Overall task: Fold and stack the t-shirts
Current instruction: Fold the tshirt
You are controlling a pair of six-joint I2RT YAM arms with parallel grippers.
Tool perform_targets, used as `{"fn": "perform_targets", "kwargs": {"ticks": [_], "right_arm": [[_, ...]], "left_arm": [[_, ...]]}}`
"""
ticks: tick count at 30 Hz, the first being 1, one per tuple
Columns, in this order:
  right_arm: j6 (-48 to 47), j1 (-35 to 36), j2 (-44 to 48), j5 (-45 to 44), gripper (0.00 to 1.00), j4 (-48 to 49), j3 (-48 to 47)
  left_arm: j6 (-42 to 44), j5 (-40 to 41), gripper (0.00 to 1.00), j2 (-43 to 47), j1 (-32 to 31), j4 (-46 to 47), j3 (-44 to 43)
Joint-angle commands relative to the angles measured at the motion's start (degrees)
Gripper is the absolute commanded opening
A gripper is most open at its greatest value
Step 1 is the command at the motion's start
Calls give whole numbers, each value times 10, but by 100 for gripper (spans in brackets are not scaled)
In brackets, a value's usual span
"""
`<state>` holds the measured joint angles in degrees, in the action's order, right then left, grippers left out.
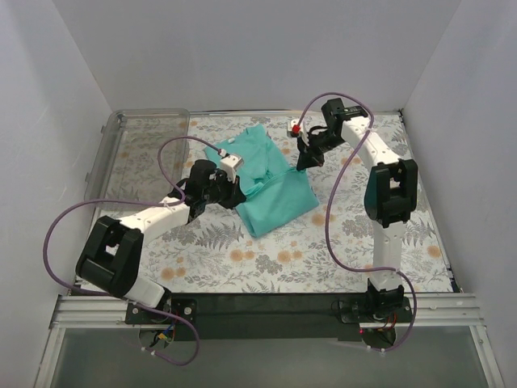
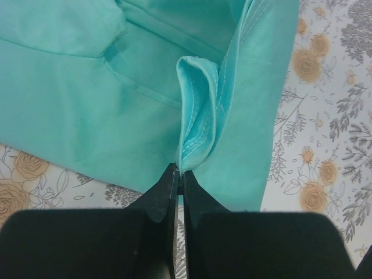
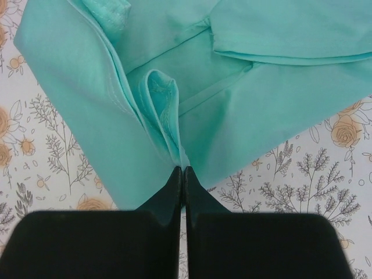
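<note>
My left pincer (image 2: 180,174) clamps a stitched hem fold of the teal t-shirt (image 2: 87,116); my right pincer (image 3: 183,170) clamps another. Both arms stretch forward, wrists bent down at the t-shirt's opposite sides, mid-table on the floral tablecloth (image 1: 339,242).

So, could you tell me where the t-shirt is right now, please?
In the top view, the t-shirt lies mid-table between the left hand and right hand, each pinching a hem fold.
</note>
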<state>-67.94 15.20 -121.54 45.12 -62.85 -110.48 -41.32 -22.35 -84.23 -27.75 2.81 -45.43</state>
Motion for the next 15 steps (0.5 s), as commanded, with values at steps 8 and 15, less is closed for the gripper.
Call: {"fn": "perform_targets", "kwargs": {"ticks": [8,15], "right_arm": [[116,25,-65,-16,1,67,-79],[170,33,-90,-36,1,115,-94]], "left_arm": [[6,27,0,-34,39,15,-26],[6,48,0,-59,50,7,-47]]}}
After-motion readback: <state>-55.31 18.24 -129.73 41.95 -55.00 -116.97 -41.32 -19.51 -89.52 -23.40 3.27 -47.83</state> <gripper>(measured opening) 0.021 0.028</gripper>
